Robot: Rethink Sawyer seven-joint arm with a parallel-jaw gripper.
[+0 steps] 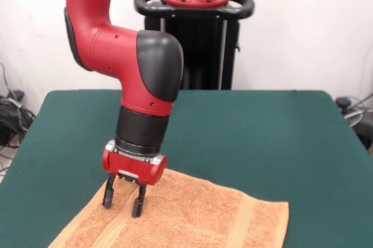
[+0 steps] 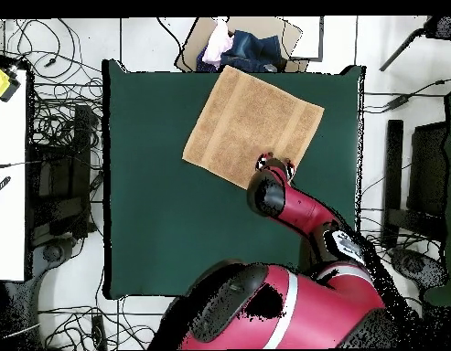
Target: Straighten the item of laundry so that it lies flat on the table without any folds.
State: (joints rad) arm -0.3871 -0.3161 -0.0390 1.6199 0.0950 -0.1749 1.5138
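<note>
Hovering spread-fingered gripper [image 1: 123, 199] right at towel [image 1: 192, 216] corner, cloth spreading flat away beneath across surface [image 1: 262, 137], seemingly fold-free.

Red and black arm [image 1: 125, 56] descending from above, elbow bent, wrist tilted. Gripper [image 1: 123, 200] pointing down at a tilt, jaws parted with a clear gap between the two black fingers [image 1: 108, 197], tips at cloth level.

Tangled cables [image 2: 59, 128] on the floor; perhaps clothes in a box [image 2: 242, 44].
</note>
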